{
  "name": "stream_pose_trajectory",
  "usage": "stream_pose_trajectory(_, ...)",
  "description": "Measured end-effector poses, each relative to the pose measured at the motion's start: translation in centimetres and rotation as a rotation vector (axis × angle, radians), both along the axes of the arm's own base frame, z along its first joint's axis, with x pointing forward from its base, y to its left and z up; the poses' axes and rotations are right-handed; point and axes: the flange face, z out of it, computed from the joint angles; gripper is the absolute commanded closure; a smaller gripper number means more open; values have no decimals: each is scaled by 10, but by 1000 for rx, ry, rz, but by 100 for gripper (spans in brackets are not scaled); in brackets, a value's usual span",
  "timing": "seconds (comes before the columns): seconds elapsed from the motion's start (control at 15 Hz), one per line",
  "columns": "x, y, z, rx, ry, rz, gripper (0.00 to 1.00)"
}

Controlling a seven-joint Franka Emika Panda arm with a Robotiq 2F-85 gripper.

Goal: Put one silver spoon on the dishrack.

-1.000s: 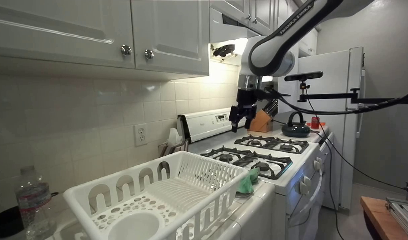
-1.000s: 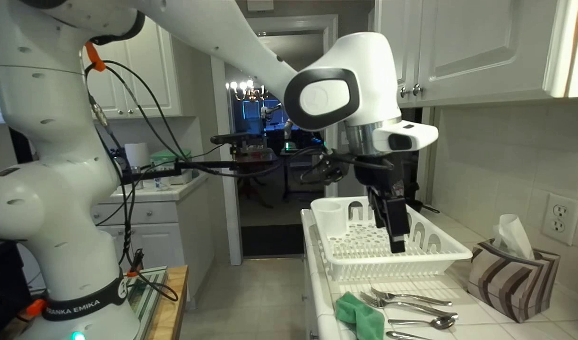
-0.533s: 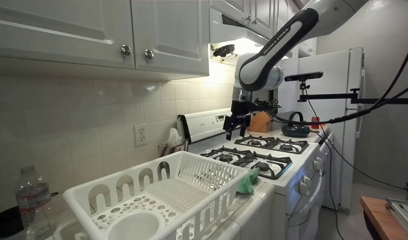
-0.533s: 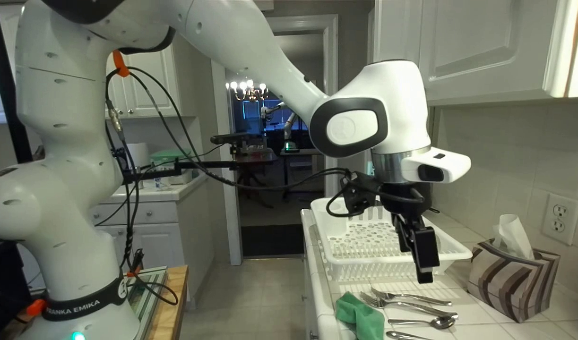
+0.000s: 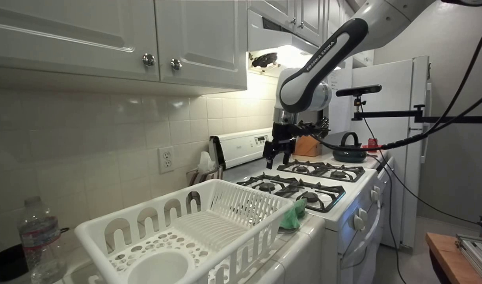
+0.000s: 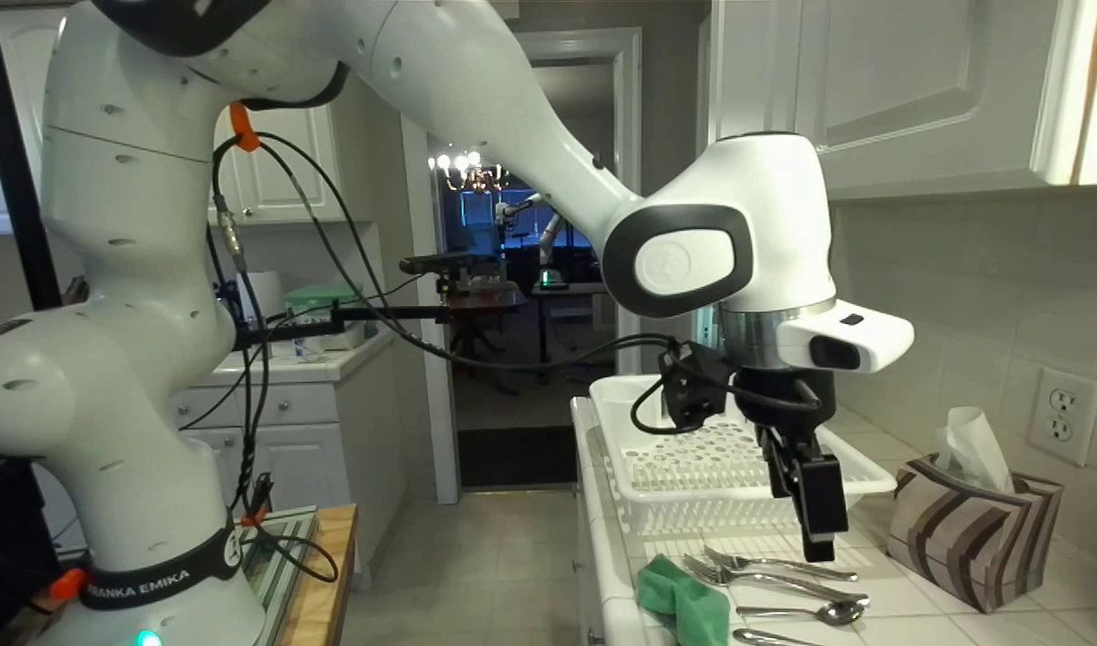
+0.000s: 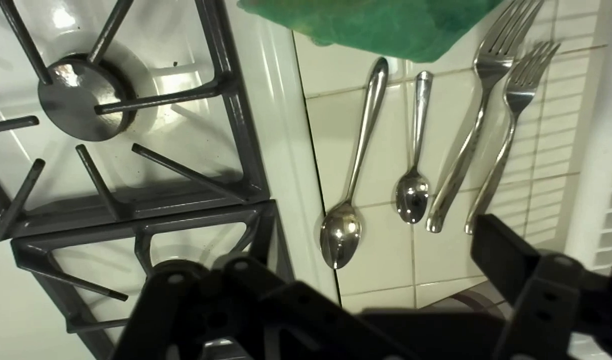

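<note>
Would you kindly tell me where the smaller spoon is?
In the wrist view, the smaller spoon lies right of centre, between the larger spoon and the larger fork.

The hand point(image 5: 277, 162) has come lower.

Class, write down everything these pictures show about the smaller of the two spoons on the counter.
The smaller spoon is shiny, silvery and metal-looking, with an oval bowl and a slim, straight handle widening toward its end. It lies flat on the tiled counter, between the larger spoon and the larger fork. Its bowl lies close to the fork's handle; only the counter visibly touches it.
</note>
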Motion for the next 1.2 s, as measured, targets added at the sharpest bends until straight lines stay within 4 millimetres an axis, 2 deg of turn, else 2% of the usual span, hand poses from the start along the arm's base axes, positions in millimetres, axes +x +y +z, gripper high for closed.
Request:
stream_pose_trajectory(0.73,19,-14,-75,-7,26,17,0)
stream_pose_trajectory(0.93,26,-20,-86,-8,5,17,0)
stream_pose_trajectory(1.2,41,-32,-91,5,-46,-15,0)
